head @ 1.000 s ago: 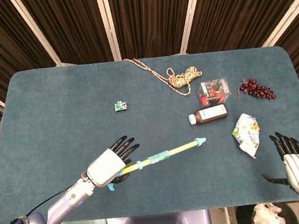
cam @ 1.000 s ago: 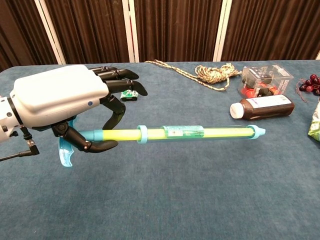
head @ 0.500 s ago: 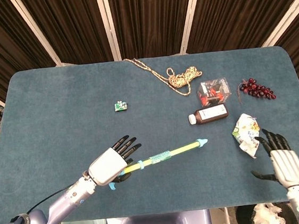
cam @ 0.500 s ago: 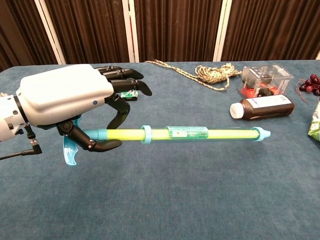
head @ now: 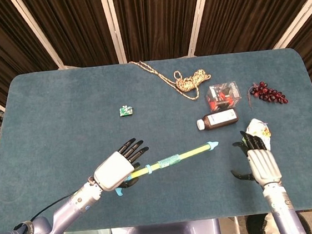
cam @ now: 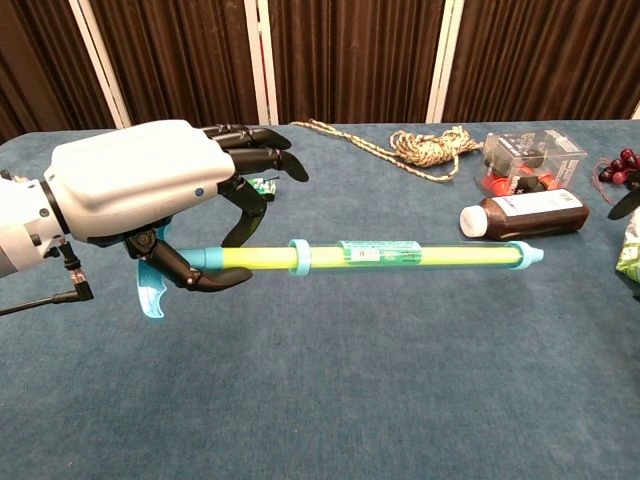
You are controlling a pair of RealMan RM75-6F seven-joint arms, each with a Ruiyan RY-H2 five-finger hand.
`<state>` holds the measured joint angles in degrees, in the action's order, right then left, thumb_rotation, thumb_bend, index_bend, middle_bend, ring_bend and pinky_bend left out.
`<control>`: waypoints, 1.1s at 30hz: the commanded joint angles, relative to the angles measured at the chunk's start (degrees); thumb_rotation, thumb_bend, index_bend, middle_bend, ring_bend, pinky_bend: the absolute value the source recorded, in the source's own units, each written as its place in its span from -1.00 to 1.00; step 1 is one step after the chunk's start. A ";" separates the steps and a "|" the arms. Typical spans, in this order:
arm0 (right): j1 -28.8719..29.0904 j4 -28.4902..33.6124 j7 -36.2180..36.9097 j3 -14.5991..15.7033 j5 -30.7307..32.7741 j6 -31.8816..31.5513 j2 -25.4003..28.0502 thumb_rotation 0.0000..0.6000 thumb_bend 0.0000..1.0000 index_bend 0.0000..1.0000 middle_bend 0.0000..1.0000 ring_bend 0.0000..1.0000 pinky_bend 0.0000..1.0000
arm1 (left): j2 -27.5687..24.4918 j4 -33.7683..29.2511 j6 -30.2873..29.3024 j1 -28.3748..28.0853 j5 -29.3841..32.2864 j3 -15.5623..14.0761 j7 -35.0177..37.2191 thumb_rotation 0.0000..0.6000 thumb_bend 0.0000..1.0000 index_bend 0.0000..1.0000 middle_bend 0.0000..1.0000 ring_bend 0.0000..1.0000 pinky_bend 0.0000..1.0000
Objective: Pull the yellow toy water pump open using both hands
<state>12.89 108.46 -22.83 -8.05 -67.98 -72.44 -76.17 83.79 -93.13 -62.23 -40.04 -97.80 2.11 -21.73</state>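
The yellow toy water pump point(head: 171, 160) point(cam: 380, 255) is a long yellow-green tube with light blue ends and a blue ring. It hangs level above the table. My left hand point(head: 116, 169) point(cam: 150, 195) pinches it near its blue handle end, between thumb and a finger, other fingers spread. The blue tip point(head: 212, 144) point(cam: 530, 254) points right. My right hand point(head: 255, 159) is open, fingers spread, just right of the tip and apart from it. In the chest view only a fingertip of it point(cam: 628, 204) shows at the right edge.
A brown bottle point(head: 218, 120) lies behind the pump's tip. A clear box point(head: 223, 95), dark grapes point(head: 268, 93), a coiled rope point(head: 188, 81) and a small green toy point(head: 125, 110) lie further back. A crumpled packet point(head: 258, 131) sits beside my right hand.
My right hand has moved left and forward from the table's right corner toward the pump's tip. My left hand has kept holding the pump in place.
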 commanded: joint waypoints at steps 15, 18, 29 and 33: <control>3.95 -2.65 -5.56 -1.62 4.73 -1.40 -9.63 1.00 -0.49 -0.35 -0.97 -0.99 -0.99 | 0.87 0.93 -0.27 -0.48 -0.50 -0.41 1.64 1.00 -0.23 0.28 -0.77 -0.97 -0.81; 4.10 -3.34 -5.69 -1.55 5.42 -1.56 -10.82 1.00 -0.49 -0.27 -0.95 -0.97 -0.98 | 1.05 0.93 -0.35 -0.49 -0.46 -0.40 1.70 1.00 -0.23 0.28 -0.77 -0.97 -0.81; 5.19 -5.88 -5.84 -1.74 5.98 -2.46 -15.42 1.00 -0.41 -0.28 -0.94 -0.96 -0.98 | 2.02 1.10 -0.32 -0.75 -0.33 -0.43 2.14 1.00 -0.23 0.28 -0.77 -0.97 -0.81; 5.77 -6.36 -6.15 -2.35 6.24 -2.93 -16.80 1.00 -0.41 -0.30 -0.94 -0.96 -0.98 | 2.20 1.02 -0.28 -0.95 -0.62 -0.54 2.09 1.00 -0.23 0.28 -0.77 -0.97 -0.81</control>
<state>18.46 102.24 -28.81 -10.22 -61.86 -75.21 -92.69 85.97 -92.09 -62.52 -40.96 -98.39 1.59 -19.62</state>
